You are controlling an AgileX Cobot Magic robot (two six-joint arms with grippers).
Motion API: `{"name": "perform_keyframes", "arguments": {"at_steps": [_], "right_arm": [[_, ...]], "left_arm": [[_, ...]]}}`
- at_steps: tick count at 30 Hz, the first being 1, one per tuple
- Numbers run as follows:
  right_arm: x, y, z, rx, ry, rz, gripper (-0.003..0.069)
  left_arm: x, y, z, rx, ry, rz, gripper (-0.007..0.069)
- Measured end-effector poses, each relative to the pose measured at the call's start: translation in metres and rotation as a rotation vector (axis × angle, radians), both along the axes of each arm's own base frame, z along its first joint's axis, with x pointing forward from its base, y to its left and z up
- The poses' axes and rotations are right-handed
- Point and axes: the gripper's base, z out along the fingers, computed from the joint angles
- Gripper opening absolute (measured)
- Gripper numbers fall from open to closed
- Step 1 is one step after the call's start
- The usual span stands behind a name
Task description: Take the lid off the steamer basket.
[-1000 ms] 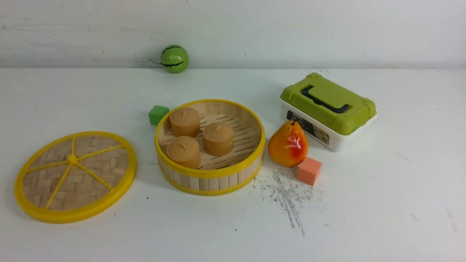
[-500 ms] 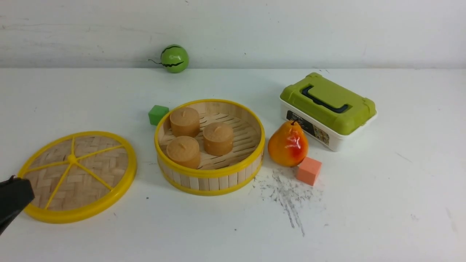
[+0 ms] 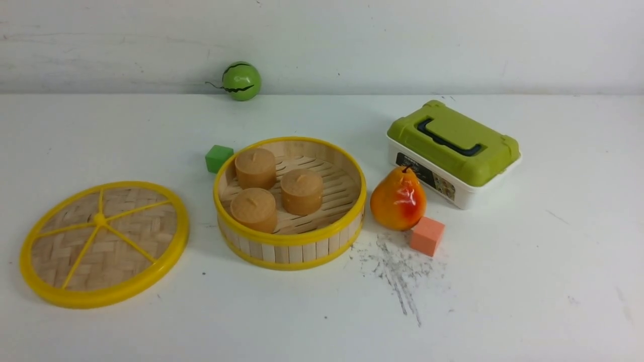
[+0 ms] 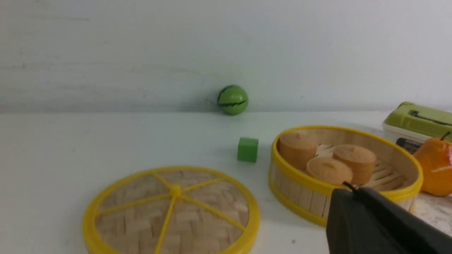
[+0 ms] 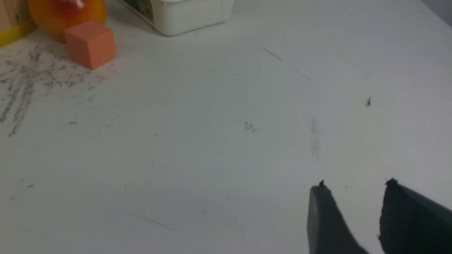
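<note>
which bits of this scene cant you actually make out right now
- Left wrist view: the lid's near rim, cut off by the bottom edge
- Right wrist view: most of the steamer basket, cut off by the picture's edge
- Front view: both arms, out of frame
- Front view: print on the white box's label, too small

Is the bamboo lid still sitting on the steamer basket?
No, the lid lies on the table beside the basket, whose buns are uncovered.
</note>
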Motion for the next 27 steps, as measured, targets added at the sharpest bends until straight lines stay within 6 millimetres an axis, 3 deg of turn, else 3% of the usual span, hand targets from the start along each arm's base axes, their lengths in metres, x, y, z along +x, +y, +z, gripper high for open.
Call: {"name": "perform_keyframes", "arguments": {"at_steps": [2,8,27], "right_arm": [[0.000,0.000,0.000,0.000,0.000,0.000,0.0239],[0.000,0.000,0.000,0.000,0.000,0.000,0.0239],[0.000,0.000,0.000,0.000,0.000,0.000,0.0239]], "left_arm": [[0.003,0.000,-0.025,-0.079,0.088,0.013,-0.0013],[0.001,-0.001,-0.050,-0.101,0.304,0.005,-0.0013],[0.000,0.000,-0.053,-0.024,0.331,-0.021,-0.0013]]}}
